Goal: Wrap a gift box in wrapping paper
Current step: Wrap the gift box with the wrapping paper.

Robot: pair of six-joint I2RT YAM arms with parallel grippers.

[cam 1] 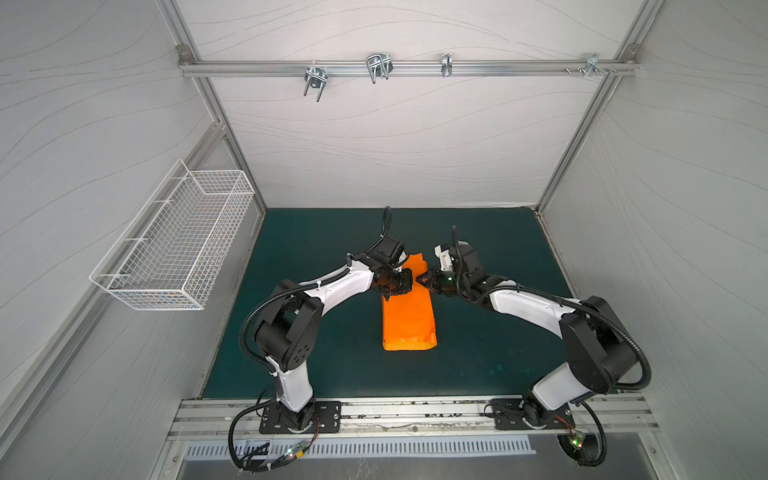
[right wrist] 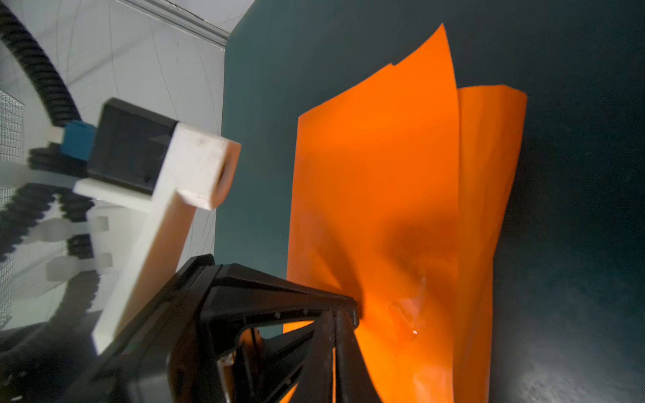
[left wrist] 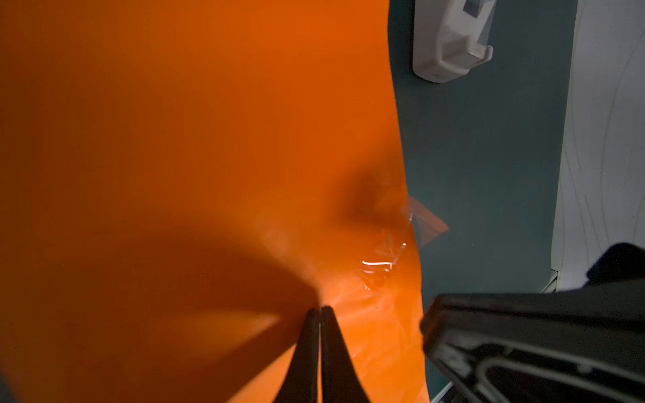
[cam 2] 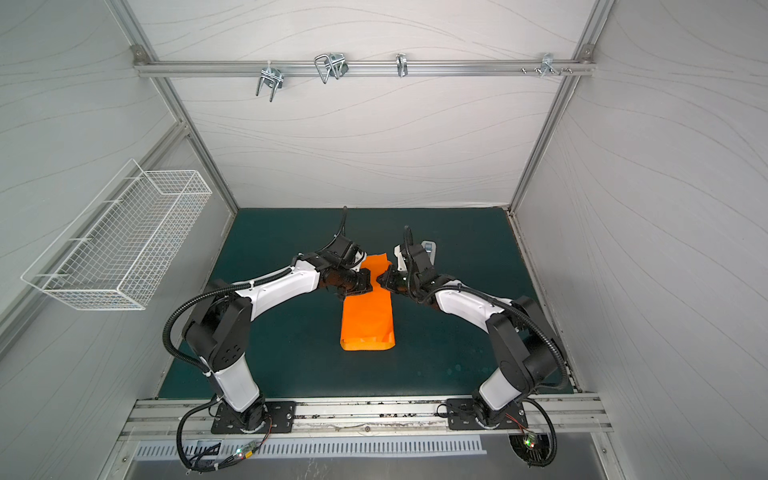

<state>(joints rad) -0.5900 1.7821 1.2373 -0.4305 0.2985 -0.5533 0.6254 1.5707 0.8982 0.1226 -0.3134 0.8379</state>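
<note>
My two pincers meet at the far end of the wrapping paper, a long orange packet lying mid-table on the dark green table. My left pincer is clenched, tips against the sheet. My right pincer is clenched at its edge (whether paper is caught there, I cannot tell). Pale walls enclose us, with a wire basket on the left and a hooked rail behind.

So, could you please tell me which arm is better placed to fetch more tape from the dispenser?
Probably the right. The tape dispenser lies just beyond the right claw, on its side of the wrapping paper. The left claw, shut with tips on the paper, would have to reach across it.
</note>
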